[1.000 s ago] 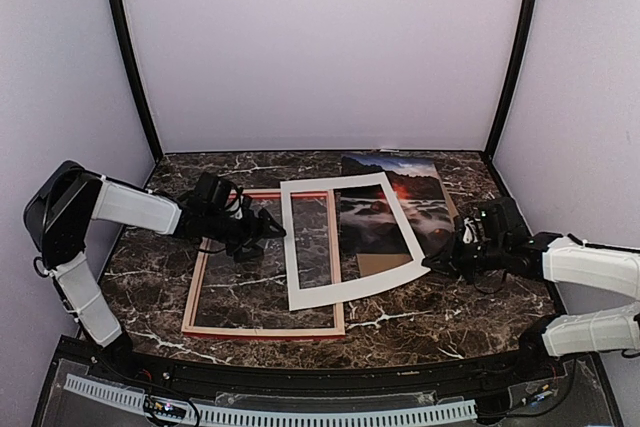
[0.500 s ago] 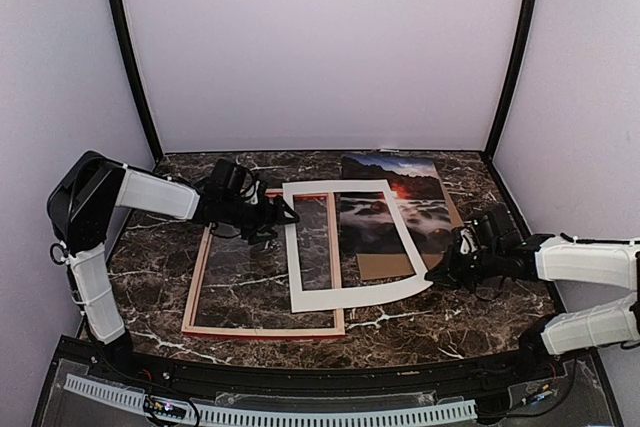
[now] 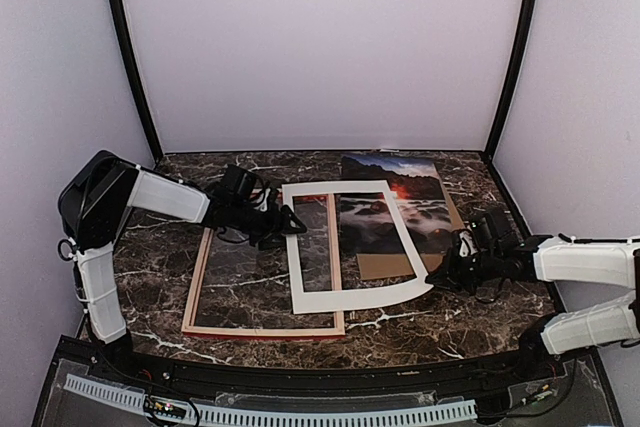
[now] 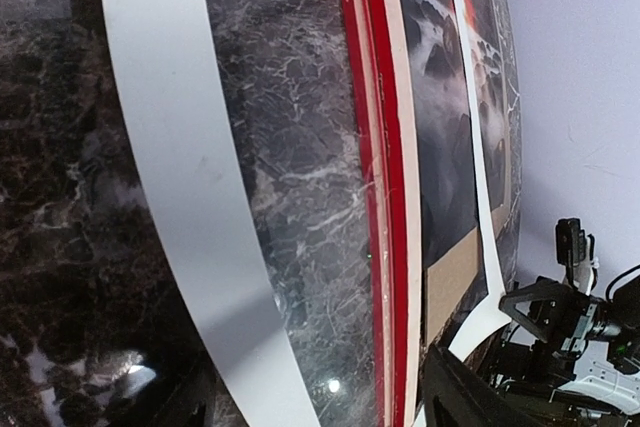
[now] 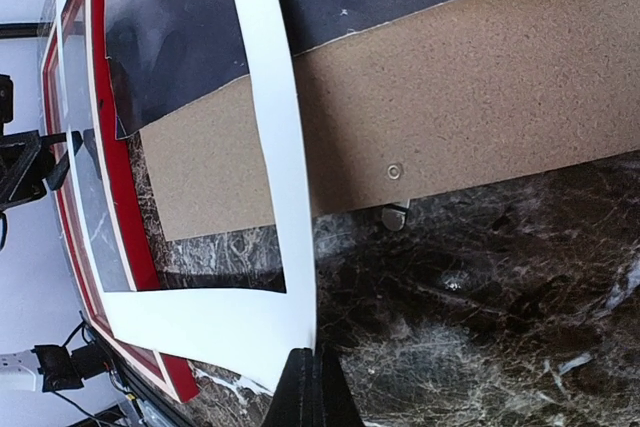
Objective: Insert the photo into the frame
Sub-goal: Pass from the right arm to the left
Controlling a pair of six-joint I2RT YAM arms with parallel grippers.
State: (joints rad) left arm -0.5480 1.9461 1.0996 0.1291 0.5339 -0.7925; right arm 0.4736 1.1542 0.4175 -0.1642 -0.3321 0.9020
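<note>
The photo [image 3: 395, 209] lies at the back right on a brown backing board [image 3: 385, 265]. The frame [image 3: 265, 328] lies at the left, pale wood up with a red edge. A white mat board [image 3: 355, 297] rests across both. My left gripper [image 3: 290, 222] is open at the mat's left strip; in the left wrist view its gripper [image 4: 330, 409] has the jaws wide apart, with the mat strip [image 4: 190, 197] and the red frame rail [image 4: 385, 197] in view past them. My right gripper [image 3: 440, 275] is shut on the mat's near right corner, as the right wrist view [image 5: 315, 387] shows.
The backing board [image 5: 450, 127] carries a small metal clip [image 5: 395, 215] at its near edge. Purple walls with black corner posts [image 3: 130, 57] enclose the marble table [image 3: 470, 322]. The photo [image 5: 180, 27] and frame rail [image 5: 115, 177] lie partly under the mat [image 5: 275, 147].
My left gripper has moved right to the mat's left strip. The right gripper has pulled the mat's corner slightly toward the near side, and the mat has turned squarer to the frame.
</note>
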